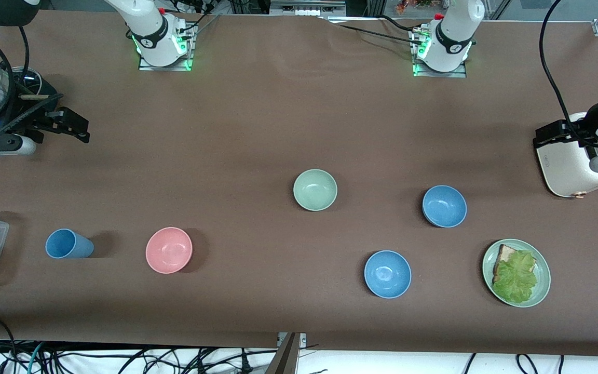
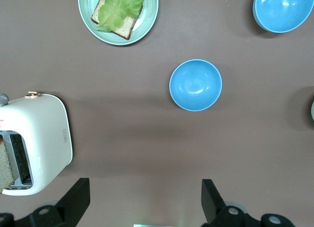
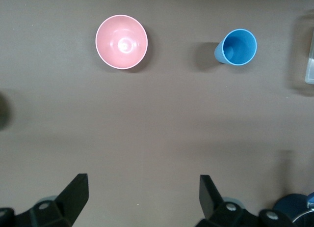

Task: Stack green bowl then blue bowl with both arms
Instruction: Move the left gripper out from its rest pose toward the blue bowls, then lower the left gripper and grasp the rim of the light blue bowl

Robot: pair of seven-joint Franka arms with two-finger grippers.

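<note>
You've got the green bowl [image 1: 315,189] mid-table, the blue bowl [image 1: 444,206] toward the left arm's end. Both end effectors, left [image 2: 146,200] and right [image 3: 143,197], hover with fingers apart, holding nothing.

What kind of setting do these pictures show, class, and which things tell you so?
Probably a robotics lab set up as a mock kitchen: a brown-covered table, loose cables along its edge, plus a toaster and green plate of bread.

No legible text, brand or number found. The toaster [image 2: 34,143] carries a small dark mark, too small to read.
</note>
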